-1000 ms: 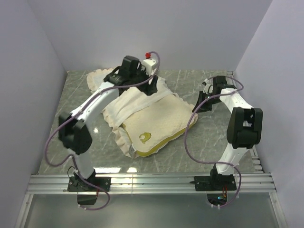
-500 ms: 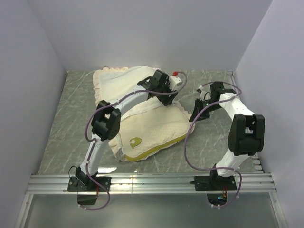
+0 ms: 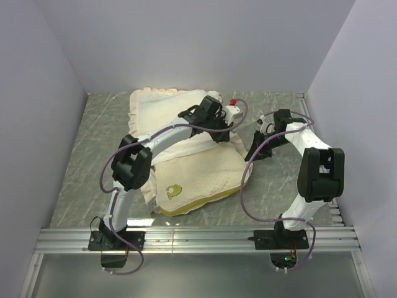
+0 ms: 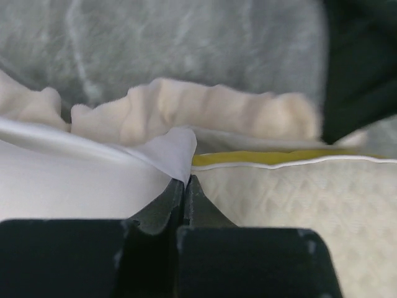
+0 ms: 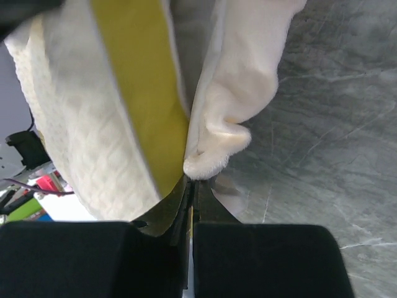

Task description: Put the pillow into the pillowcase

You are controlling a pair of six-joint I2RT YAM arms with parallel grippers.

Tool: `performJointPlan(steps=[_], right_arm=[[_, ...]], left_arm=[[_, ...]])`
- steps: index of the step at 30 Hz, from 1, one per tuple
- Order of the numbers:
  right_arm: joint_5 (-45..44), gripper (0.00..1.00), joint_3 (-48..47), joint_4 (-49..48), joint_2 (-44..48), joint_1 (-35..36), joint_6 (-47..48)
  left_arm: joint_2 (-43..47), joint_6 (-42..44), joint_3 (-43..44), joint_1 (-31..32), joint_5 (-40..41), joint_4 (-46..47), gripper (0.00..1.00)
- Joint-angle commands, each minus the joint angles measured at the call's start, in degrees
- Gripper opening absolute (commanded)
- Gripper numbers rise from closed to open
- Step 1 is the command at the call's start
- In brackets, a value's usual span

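Pillow (image 3: 205, 171) lies mid-table (image 3: 93, 161), near end towards the arm bases, round yellow mark (image 3: 174, 190) face up at its near left corner. Pillowcase (image 3: 162, 115) is bunched over the pillow's far end, white face up, spreading behind and to the left of the pillow. The pillow's far part looks tucked under the white fabric, but the top view doesn't settle how far in it is.

Left gripper (image 3: 222, 130) sits at the pillow's far right corner. In the left wrist view the left gripper (image 4: 185, 184) has its fingers pressed together on a fold of white pillowcase (image 4: 74, 180) cloth. The dimpled pillow (image 4: 298, 217) is just beside it, with the yellow edge band (image 4: 260, 158) touching the fold. Ruffled trim (image 4: 205, 112) lies just beyond the pillow on the grey table (image 4: 186, 43).

Right gripper (image 3: 253, 153) is at the pillow's right edge. In the right wrist view the right gripper (image 5: 190, 181) is pinched tight on the pillowcase's ruffled trim (image 5: 239, 81), right against the pillow's yellow edge band (image 5: 139, 93). The dimpled face of the pillow (image 5: 74, 136) is on the other side of the band from the trim, and the table (image 5: 335, 124) is on the trim's side.
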State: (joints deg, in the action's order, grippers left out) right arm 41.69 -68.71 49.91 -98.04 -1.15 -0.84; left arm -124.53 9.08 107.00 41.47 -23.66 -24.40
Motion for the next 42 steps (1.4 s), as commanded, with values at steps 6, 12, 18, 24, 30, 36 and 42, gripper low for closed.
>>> performJointPlan(steps=[6,12,18,24,30,36,42], right_arm=[[2.1,0.0,0.8,-3.2,0.0,-0.3,-2.0],[0.8,0.0,-0.8,-0.6,0.6,-2.5,0.2],[2.9,0.0,1.4,-0.3,0.9,-3.0,2.0],[-7.0,0.0,-2.3,-2.1,-1.3,-6.6,3.7],[-20.0,0.15,-23.9,-3.7,-7.2,-10.9,0.9],[-21.1,0.69,-33.3,5.7,-7.2,-12.2,-0.1],[-13.9,0.71,-17.2,9.8,0.7,-14.4,0.3]], left_arm=[[8.4,-2.3,-7.0,2.7,-15.9,6.0,0.0],[2.4,-3.3,-4.6,1.1,-10.1,-1.4,0.2],[19.7,1.1,-15.7,-1.9,-4.1,3.5,0.69],[28.5,-2.2,-23.9,-7.4,5.6,0.1,0.67],[28.3,-1.9,-26.6,-15.3,4.6,-5.7,0.68],[30.5,0.1,-29.7,-17.5,4.5,-7.0,0.7],[27.0,2.4,-28.6,-17.4,5.4,-4.8,0.7]])
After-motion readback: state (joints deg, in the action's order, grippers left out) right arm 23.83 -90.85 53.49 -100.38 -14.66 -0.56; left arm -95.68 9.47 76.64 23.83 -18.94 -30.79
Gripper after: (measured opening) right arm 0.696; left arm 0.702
